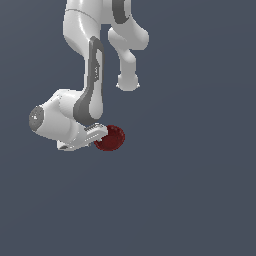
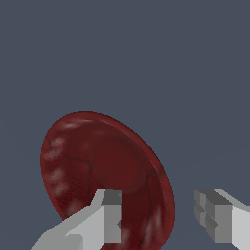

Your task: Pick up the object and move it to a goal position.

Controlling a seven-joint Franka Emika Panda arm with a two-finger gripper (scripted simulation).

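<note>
The object [image 1: 112, 138] is a small dark red, rounded, faintly speckled thing on the grey-blue ground. In the exterior view my white gripper [image 1: 101, 133] is low and right against its left side. In the wrist view the object [image 2: 97, 161] looks like a shallow open bowl. One finger [image 2: 111, 217] stands in front of it and the other finger [image 2: 217, 219] is off to its side with a gap of bare ground between. My gripper [image 2: 163, 218] is open, and only an edge of the object lies between the fingers.
The white arm [image 1: 90, 60] rises from the gripper to the top of the exterior view. A flat grey-blue surface [image 1: 190, 190] fills the remainder of both views.
</note>
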